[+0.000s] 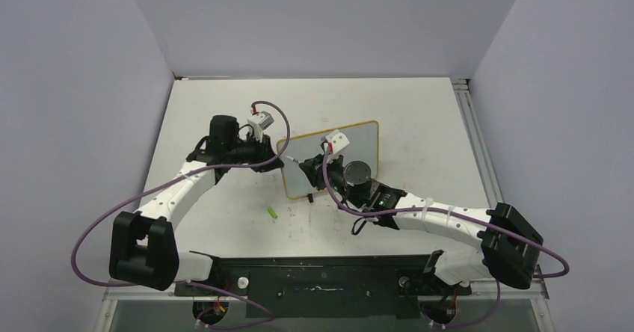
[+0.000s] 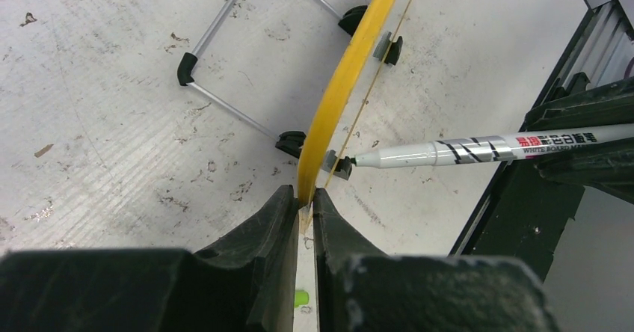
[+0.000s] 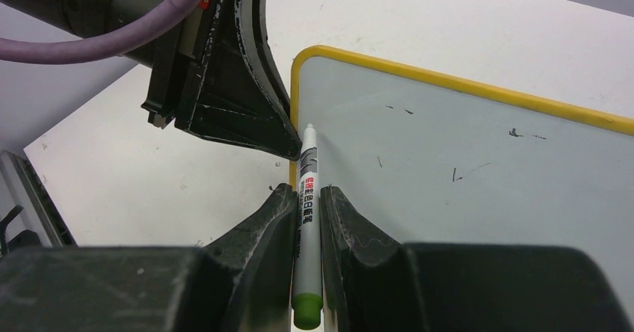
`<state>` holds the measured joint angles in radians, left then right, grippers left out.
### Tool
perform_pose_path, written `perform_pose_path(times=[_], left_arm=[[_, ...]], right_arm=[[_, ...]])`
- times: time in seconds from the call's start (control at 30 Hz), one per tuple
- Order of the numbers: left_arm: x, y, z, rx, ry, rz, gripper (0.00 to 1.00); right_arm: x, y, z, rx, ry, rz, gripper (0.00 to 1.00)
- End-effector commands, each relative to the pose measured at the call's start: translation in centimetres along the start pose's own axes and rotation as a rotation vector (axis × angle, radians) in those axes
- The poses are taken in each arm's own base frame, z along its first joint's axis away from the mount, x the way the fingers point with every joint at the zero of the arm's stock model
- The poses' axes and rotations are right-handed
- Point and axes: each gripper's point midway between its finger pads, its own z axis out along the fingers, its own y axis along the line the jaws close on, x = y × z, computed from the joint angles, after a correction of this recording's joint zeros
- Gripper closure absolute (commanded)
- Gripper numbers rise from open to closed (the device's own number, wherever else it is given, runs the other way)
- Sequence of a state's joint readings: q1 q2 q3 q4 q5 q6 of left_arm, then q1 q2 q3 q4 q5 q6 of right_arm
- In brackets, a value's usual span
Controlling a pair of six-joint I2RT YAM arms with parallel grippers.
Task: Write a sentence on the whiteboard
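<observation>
The whiteboard (image 1: 360,142), with its yellow-tan frame, stands tilted mid-table on a wire stand (image 2: 224,70). My left gripper (image 1: 280,158) is shut on the board's left edge, its jaws pinching the yellow frame (image 2: 340,85). My right gripper (image 3: 306,191) is shut on a white marker (image 3: 306,220) with a green end. The marker's tip sits by the board's left edge, close to the left fingers (image 3: 247,115). In the left wrist view the marker (image 2: 478,150) points at the board's face. The sentence is out of view: the board (image 3: 463,182) shows only tiny dark specks.
A small green cap (image 1: 273,213) lies on the scuffed white tabletop in front of the board. Purple cables loop from both arms. A metal rail (image 1: 472,126) runs along the table's right edge, and grey walls close in the back and sides.
</observation>
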<state>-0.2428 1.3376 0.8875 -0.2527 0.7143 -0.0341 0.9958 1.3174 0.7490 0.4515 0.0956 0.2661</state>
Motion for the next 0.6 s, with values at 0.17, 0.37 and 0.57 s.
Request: perform_pose_path(times=[0.17,0.37,0.57], left_arm=[[-1.3,-0.6,-0.3,-0.024,-0.026,0.071,1.00],[-1.2,-0.7,-0.2,-0.020,-0.022,0.071,1.00],[-1.2,-0.6,-0.2,-0.018,-0.019,0.067,1.00]], right_arm=[[-1.1,-0.3,-0.1,0.027,-0.038,-0.012,0.95],[-0.7,0.0,0.1,0.021,-0.028,-0.020,0.95],[-0.2,0.0,0.3,0.023,-0.011,-0.030,0.95]])
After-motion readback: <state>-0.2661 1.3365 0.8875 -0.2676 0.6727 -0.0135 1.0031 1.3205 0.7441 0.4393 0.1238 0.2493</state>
